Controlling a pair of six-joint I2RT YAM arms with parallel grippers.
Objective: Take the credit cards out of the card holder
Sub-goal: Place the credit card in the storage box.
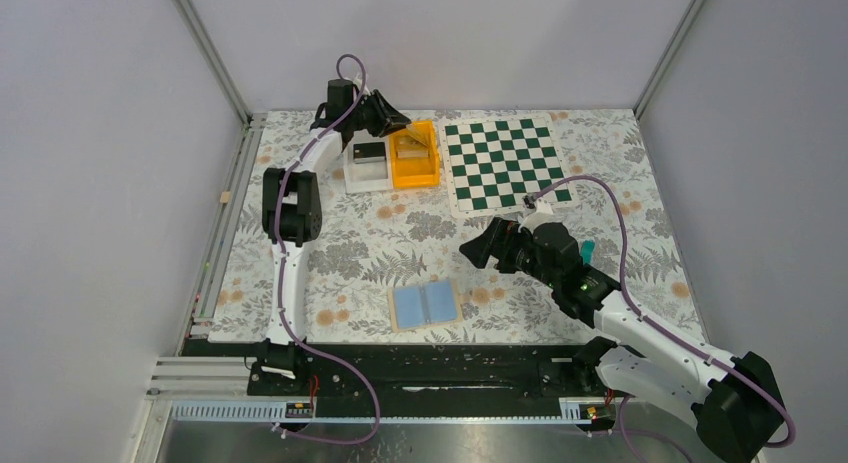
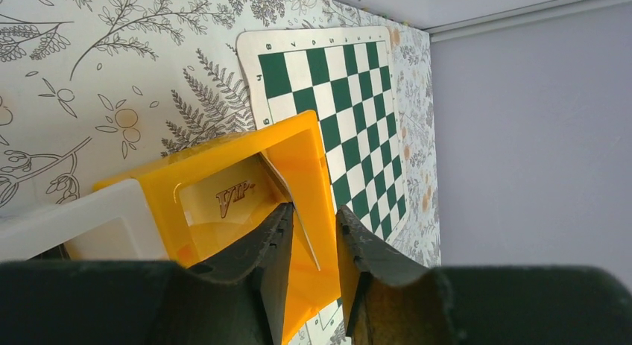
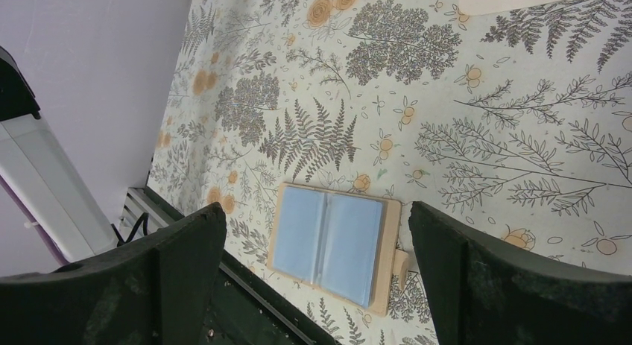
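Note:
The card holder [image 1: 425, 305] lies open and flat near the table's front edge, with two light-blue panels and a tan border. It also shows in the right wrist view [image 3: 332, 244]. My right gripper [image 1: 478, 245] hovers above and to the right of it, with its jaws wide apart and empty [image 3: 317, 211]. My left gripper [image 1: 388, 116] is at the far side over the orange bin [image 1: 414, 155]. Its jaws [image 2: 314, 209] are slightly apart around a thin card [image 2: 274, 175] that stands tilted in the bin, and they are not clamped on it. A gold "VIP" card [image 2: 235, 197] lies in the bin [image 2: 313, 166].
A white tray [image 1: 368, 173] holding a dark card [image 1: 369, 151] stands left of the orange bin. The tray also shows in the left wrist view [image 2: 89, 226]. A green-and-white chessboard [image 1: 505, 163] lies at the back right. Walls enclose the table on three sides.

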